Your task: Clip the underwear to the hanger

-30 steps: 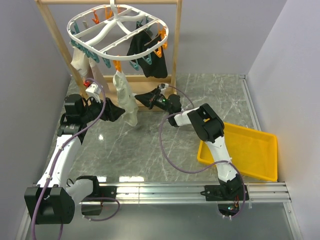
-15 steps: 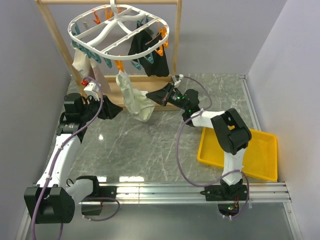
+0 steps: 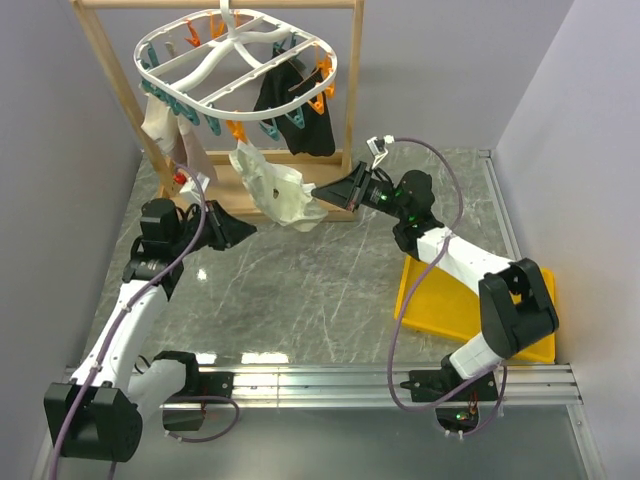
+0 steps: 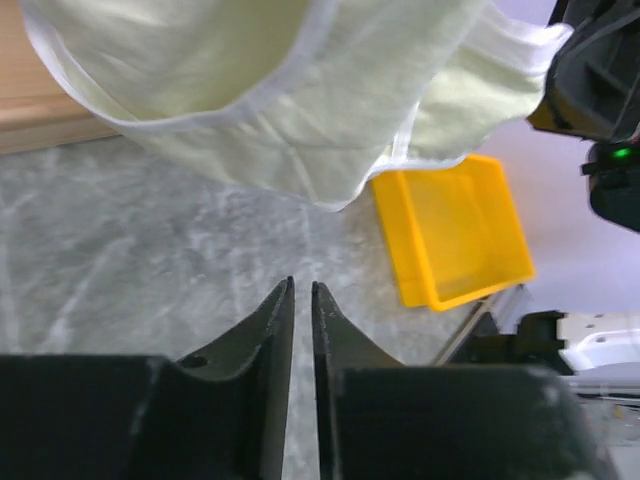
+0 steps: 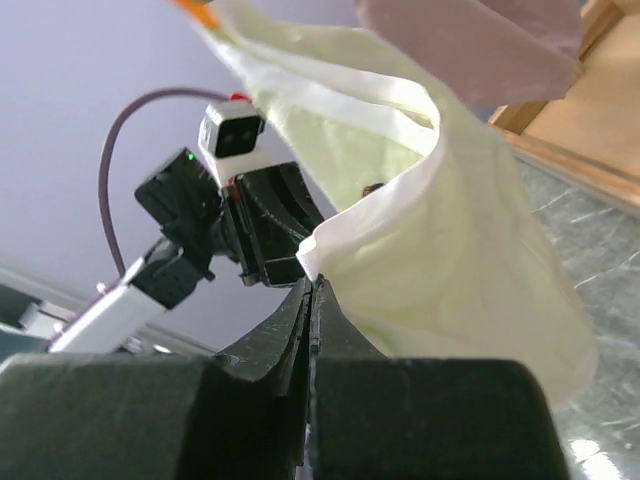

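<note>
The white hanger [image 3: 228,48] hangs from the wooden rack, ringed with teal and orange clips. The cream underwear [image 3: 275,190] dangles from an orange clip on the hanger's front rim and is drawn out to the right. My right gripper [image 3: 320,193] is shut on its lower hem, and the wrist view shows the fabric [image 5: 450,260] pinched at the tips [image 5: 313,283]. Below and left of the cloth, my left gripper [image 3: 250,231] grips nothing. Its fingers [image 4: 302,284] stand almost together, with the underwear [image 4: 300,100] hanging clear above them.
A black garment [image 3: 300,110] and a beige-pink cloth [image 3: 160,120] also hang from the hanger. The wooden rack [image 3: 110,80] stands at the back left. A yellow tray [image 3: 500,300] lies on the marble table at the right, under the right arm.
The right arm swung right and up, pulling the underwear's lower edge out sideways. The left gripper's jaws closed from wide open, and it shifted slightly lower and right.
</note>
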`<state>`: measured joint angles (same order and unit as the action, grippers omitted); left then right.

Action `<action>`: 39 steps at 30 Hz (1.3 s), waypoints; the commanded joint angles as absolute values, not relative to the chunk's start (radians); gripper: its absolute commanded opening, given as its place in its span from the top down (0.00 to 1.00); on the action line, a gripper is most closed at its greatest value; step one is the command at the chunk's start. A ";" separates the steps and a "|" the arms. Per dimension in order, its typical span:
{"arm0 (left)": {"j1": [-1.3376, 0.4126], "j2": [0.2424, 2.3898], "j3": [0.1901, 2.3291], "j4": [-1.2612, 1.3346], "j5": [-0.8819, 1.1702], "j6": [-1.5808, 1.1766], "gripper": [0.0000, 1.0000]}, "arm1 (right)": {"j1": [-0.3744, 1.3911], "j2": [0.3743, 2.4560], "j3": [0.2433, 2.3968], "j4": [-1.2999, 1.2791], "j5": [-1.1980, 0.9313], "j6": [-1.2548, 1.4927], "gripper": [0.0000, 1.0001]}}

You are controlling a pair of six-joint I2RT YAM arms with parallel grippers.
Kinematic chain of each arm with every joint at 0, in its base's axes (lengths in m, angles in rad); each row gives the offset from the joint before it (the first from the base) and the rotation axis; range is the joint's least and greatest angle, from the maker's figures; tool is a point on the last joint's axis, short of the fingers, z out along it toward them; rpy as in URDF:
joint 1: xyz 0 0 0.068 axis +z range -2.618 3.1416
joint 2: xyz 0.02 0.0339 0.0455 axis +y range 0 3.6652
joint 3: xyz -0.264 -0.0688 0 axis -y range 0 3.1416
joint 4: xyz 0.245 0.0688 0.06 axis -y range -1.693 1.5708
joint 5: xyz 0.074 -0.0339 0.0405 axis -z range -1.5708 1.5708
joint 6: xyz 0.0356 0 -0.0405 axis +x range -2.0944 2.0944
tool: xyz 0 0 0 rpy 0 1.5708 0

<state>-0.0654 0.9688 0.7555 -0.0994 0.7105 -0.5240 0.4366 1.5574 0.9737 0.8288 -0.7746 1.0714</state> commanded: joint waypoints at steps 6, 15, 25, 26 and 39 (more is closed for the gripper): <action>-0.147 1.086 0.782 0.127 0.648 -0.788 0.90 | 0.506 1.410 0.936 0.672 -0.847 0.731 1.00; -0.215 1.247 0.804 0.376 0.626 -0.983 0.93 | 0.650 1.364 0.971 0.519 -0.836 0.454 1.00; -0.225 1.319 0.839 0.561 0.663 -1.083 0.92 | 0.755 1.482 1.025 0.304 -0.674 0.207 1.00; -0.225 1.318 0.839 0.566 0.670 -1.086 0.91 | 0.755 1.508 1.043 0.289 -0.634 0.174 1.00; -0.169 1.238 0.830 0.419 0.692 -0.996 0.79 | 0.749 1.601 1.135 0.233 -0.419 0.195 1.00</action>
